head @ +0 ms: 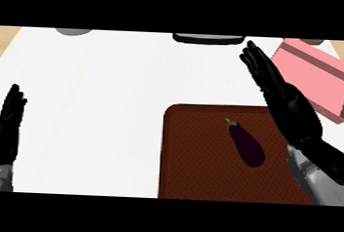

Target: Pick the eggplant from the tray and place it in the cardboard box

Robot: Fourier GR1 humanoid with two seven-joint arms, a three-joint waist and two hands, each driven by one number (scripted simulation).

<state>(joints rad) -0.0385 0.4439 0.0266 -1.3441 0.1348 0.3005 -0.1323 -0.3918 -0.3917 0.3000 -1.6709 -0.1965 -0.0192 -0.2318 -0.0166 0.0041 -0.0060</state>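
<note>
Eggplant [246, 143]: lying on the brown tray [194, 158], long axis running stem-up toward the far left.
Right hand [280, 91]: hovering over the tray's far-right corner, fingers straight, holding nothing.
Left hand [5, 125]: resting released, far left of the tray.

Tray [202, 158] sits on the counter [96, 110], near side, right of centre. Eggplant [246, 144] lies on the tray, toward its right half, stem end pointing far-left. Box [317, 78] stands at far right, beyond the tray's far-right corner, tilted. Right hand [280, 91] is over the tray's right edge, between eggplant and box, fingers straight and pointing far-left. Left hand [5, 125] rests at the near-left edge, well apart from the tray. Three items cut off at the far edge: one far-left [74, 31], one centre [207, 39], one far-right behind the box
</note>
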